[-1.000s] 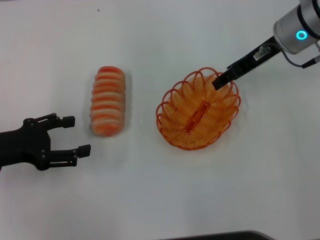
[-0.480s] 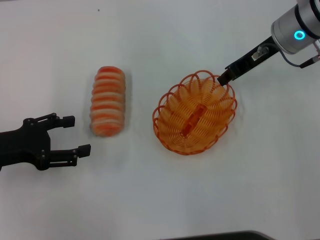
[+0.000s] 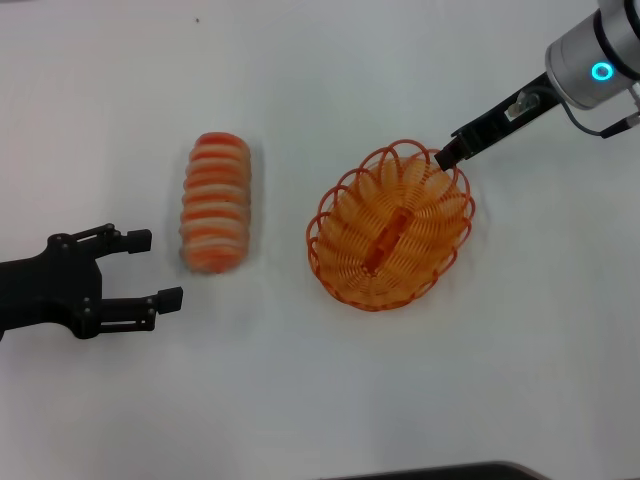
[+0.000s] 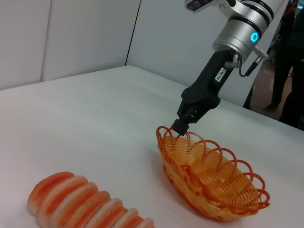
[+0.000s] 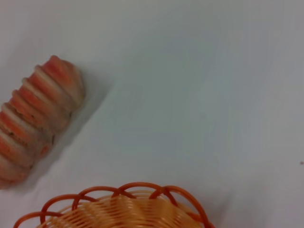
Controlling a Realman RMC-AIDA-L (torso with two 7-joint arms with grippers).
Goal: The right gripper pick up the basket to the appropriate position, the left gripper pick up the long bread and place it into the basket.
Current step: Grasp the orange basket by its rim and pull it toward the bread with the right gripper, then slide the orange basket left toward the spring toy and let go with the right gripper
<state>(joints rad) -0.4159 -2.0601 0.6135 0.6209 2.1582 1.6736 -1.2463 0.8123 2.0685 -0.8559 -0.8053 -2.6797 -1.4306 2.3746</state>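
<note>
The orange wire basket sits empty on the white table, right of centre. My right gripper, on the arm with the blue ring, is at the basket's far right rim with its fingers together on a rim loop; the left wrist view shows it pinching the rim of the basket. The striped long bread lies left of the basket, apart from it. My left gripper is open and empty, just left of the bread's near end. The right wrist view shows the bread and the basket rim.
The white table spreads around both things. A dark edge runs along the table's front. In the left wrist view, wall panels stand behind the table and a person stands far off.
The right gripper closed on the basket's far rim, and the basket shifted slightly left over the first half second. Since then almost nothing moved. The left arm stayed put.
</note>
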